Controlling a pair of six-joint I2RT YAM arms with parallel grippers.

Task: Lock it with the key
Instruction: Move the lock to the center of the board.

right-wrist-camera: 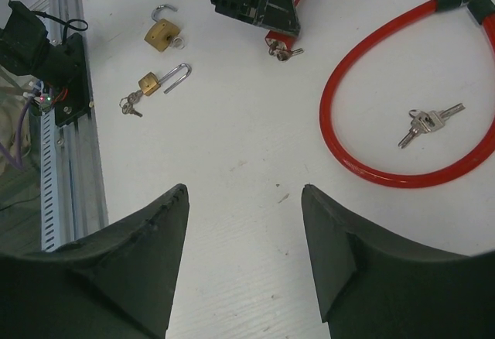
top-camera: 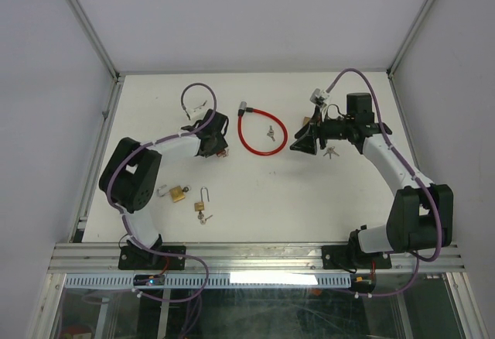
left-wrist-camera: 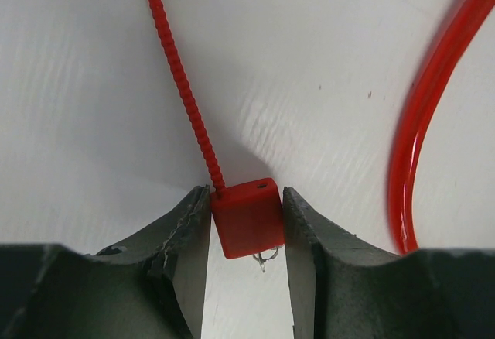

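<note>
- Left gripper (left-wrist-camera: 246, 196) fills the left wrist view: its dark fingers (left-wrist-camera: 186, 250) sit hard up against both sides of a small red lock body (left-wrist-camera: 246, 227). The gap is narrow (contact or a hair off, so I cannot tell if it is really clamped).
- A wire key ring (left-wrist-camera: 264, 258) pokes out under the block, and a red ribbed cable (left-wrist-camera: 182, 83) runs from its top corner away across the table.
- From the top view, that lock sits under the left gripper (top-camera: 219, 147) at mid-left of the white table (top-camera: 309, 200), just left of the red cable lock (top-camera: 261, 134).
- The red cable lock lies in a closed loop with its silver head (top-camera: 241, 109) at the far left. A loose key pair (right-wrist-camera: 429, 122) lies inside the loop without touching it.
- Right gripper (right-wrist-camera: 244, 196) has its jaws wide with nothing between them. It hovers over bare table just right of the loop, pointing at the left arm.
- More keys (top-camera: 331, 153) lie close beside the right gripper (top-camera: 303, 142).
- Two brass padlocks lie nearer the left arm base, both with the shackle open: one (right-wrist-camera: 161, 33) with a small key in it, the other (right-wrist-camera: 151, 83) with a key bunch (right-wrist-camera: 130, 107) beside it.
</note>
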